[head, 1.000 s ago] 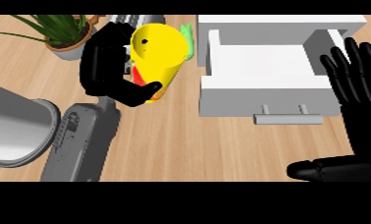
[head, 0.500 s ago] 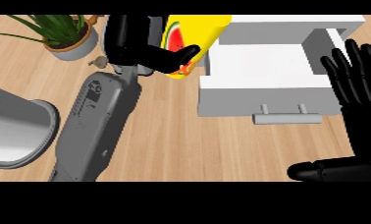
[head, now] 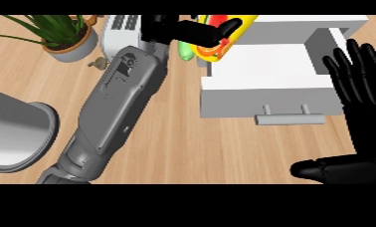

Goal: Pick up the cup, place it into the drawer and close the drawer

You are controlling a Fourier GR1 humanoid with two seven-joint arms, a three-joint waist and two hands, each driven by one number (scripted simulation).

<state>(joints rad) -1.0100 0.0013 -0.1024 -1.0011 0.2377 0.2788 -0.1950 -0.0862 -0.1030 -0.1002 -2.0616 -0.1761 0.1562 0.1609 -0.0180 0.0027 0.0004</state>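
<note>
While the left forearm stretches diagonally from the near left across the wooden bench, the left hand at the far end has its fingers and thumb curled round the yellow cup, which shows red and green markings on its side. That cup hangs tilted above the far left corner of the open white drawer, partly over its left wall and partly over the bench just beside it; whether it touches the drawer cannot be told. At the drawer's near front, a grey handle faces the robot. Along the right edge, the right hand is open with its fingers straight and pointing away, and its thumb lies across the near right corner; it holds nothing. Behind the left hand stands a white appliance with slots. At the far left sits a potted plant with long green leaves, and a grey round bowl is cut off by the left edge.
</note>
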